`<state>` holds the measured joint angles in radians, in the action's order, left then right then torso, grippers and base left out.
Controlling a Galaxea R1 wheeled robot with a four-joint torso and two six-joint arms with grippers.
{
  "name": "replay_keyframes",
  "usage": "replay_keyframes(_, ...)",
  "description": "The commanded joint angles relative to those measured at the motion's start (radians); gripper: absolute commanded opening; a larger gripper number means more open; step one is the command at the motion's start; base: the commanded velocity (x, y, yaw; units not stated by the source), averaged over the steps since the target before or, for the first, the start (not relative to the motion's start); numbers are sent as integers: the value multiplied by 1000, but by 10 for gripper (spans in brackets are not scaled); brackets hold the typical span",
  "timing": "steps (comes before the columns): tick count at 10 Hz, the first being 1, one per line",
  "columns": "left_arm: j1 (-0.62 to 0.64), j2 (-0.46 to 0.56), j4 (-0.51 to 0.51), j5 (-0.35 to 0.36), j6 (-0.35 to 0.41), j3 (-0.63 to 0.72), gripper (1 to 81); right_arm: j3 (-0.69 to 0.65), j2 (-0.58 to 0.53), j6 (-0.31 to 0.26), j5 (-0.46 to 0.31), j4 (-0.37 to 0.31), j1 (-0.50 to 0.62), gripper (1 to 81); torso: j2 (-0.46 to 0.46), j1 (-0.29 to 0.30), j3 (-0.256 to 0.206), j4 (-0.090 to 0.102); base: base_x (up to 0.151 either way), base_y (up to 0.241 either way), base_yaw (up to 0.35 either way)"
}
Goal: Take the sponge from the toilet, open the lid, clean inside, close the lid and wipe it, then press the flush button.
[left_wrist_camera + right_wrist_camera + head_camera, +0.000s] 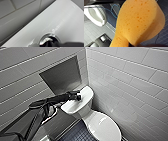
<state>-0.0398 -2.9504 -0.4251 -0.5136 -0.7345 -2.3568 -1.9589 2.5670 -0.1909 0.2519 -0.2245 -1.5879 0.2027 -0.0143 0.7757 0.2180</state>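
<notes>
White tiled walls (pixel 130 77) close in on two sides of the toilet (pixel 86 112), which stands in the corner over a dark floor (pixel 75 134). Its lid (pixel 103 125) is down, so you appear to be at the last step, the flush. Your left arm (pixel 50 100) reaches across from the side to the flat tank top (pixel 75 105), just below a recessed niche (pixel 61 75) in the wall. The sponge (pixel 137 21) is off the toilet and up in the air, clamped in your right gripper (pixel 134 45), with the bowl and floor well below it in the right wrist view. Your left gripper (pixel 77 96) sits over the middle of the tank top; the left wrist view puts its dark tip at the round, chrome-rimmed flush button (pixel 49 38), seemingly touching it. Whether that gripper is open or closed cannot be told. By the look of it, the press calls for a straight downward push on the button's centre, since the glossy dome could let the tip slide off. Nothing stands between tip and button. A blue cable (pixel 113 10) hangs in the air in front of the toilet, clear of both arms.
</notes>
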Motion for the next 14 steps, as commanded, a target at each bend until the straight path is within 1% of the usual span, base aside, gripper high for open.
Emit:
replay_keyframes(1, 230, 71, 86, -128, -6, 176, 10, 19, -6, -2, -94, -4, -38, 10, 0, 0, 0, 0, 0, 0, 0)
replay_keyframes(2, 272, 129, 108, -128, -10, 273, 10, 19, -5, -2, -94, -3, -35, 10, 0, 0, 0, 0, 0, 0, 0)
replay_keyframes(3, 298, 190, 105, -125, -13, 367, 10, 20, -3, -2, -94, 2, -36, 10, 0, 0, 0, 0, 0, 0, 0)
replay_keyframes(5, 330, 305, 86, -125, -80, 494, 10, 19, -3, -2, -94, 4, -38, 10, 0, 0, 0, 0, 0, 0, 0)
replay_keyframes(6, 337, 367, 91, -128, -83, 575, 10, 19, -3, -2, -94, 1, -39, 10, 0, 0, 0, 0, 0, 0, 0)
replay_keyframes(7, 337, 434, 95, -131, -83, 689, 10, 19, -3, -2, -94, 1, -39, 10, 0, 0, 0, 0, 0, 0, 0)
replay_keyframes(8, 326, 504, 97, -143, -83, 831, 10, 20, -3, -2, -92, 1, -39, 10, 0, 0, 0, 0, 0, 0, 0)
replay_keyframes(10, 254, 656, 94, -204, -83, 1139, 10, 19, -5, -2, -69, -1, -38, 10, 0, 0, 0, 0, 0, 0, 0)
replay_keyframes(11, 196, 719, 82, -253, -82, 1259, 10, 17, -5, -2, -69, 1, -33, 10, 0, 0, 0, 0, 0, 0, 0)
replay_keyframes(12, 123, 788, 81, -261, -80, 1348, 10, 16, -5, -2, -69, 1, -30, 10, 0, 0, 0, 0, 0, 0, 0)
replay_keyframes(13, 19, 865, 60, -249, -77, 1416, 10, 14, -3, -2, -68, -1, -27, 10, 0, 0, 0, 0, 0, 0, 0)
replay_keyframes(14, -116, 928, -14, -225, -78, 1454, 10, 8, -3, -2, -68, -1, -22, 10, 0, 0, 0, 0, 0, 0, 0)
